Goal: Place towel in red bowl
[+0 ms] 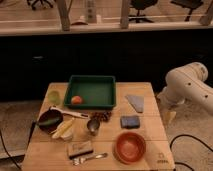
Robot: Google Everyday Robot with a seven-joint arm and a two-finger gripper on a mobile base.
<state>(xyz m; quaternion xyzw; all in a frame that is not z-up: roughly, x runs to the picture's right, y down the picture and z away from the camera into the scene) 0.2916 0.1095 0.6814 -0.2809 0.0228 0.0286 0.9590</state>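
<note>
Work surface: a wooden table (150, 131) standing in front of a dark wall; office chairs show in the lit area behind it.

Containers:
- Green tray (91, 82), rectangular, at the table's rear centre. It holds one round orange fruit (76, 99) in its front left corner; the rest of its floor is bare.
- Red bowl (130, 147), front right. Nothing lies in it.
- Dark bowl (50, 120), left side, with green inside. A white-handled utensil (68, 112) rests across its rear rim.
- Metal cup (93, 125), centre, upright; contents cannot be told.

Loose items:
- Towel (135, 102) lies flat on the table just right of the tray, well apart from the red bowl.
- Blue pad (129, 121) sits between the towel and the red bowl.
- A fork (91, 158) lies along the front edge.

Arm: the white arm (189, 86) enters from the right. The gripper (169, 116) points downward, off the table's right edge and level with the blue pad, clear of the towel. Whether it is wide or narrow cannot be told.
</note>
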